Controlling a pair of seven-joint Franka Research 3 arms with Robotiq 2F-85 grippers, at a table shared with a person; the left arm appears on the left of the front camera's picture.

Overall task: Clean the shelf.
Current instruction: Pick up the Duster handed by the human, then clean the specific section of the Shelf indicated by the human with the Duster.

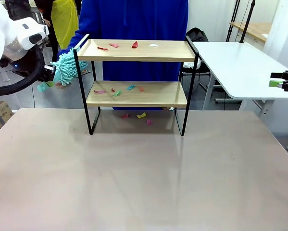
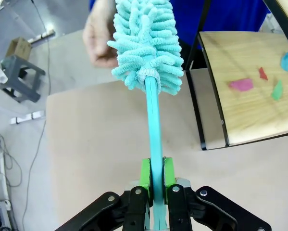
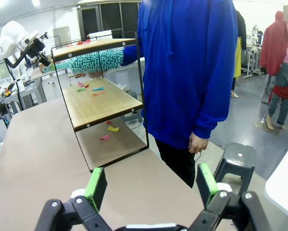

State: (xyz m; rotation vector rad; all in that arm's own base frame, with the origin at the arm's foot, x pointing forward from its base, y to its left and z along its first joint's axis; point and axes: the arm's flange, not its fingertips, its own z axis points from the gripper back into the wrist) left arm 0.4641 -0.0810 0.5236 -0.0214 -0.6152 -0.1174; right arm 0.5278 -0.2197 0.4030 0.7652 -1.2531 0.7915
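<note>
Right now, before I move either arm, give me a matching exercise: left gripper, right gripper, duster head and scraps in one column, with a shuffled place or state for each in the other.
Column one:
1. left gripper
2. right gripper
3. duster head
4. scraps

Column two:
A. open, holding nothing
B. on both boards of the shelf and on the table under it
C. shut on the duster's handle
D. at the shelf's left end, near a person's hand

Pairs: 1-C, 2-A, 3-D, 4-B
</note>
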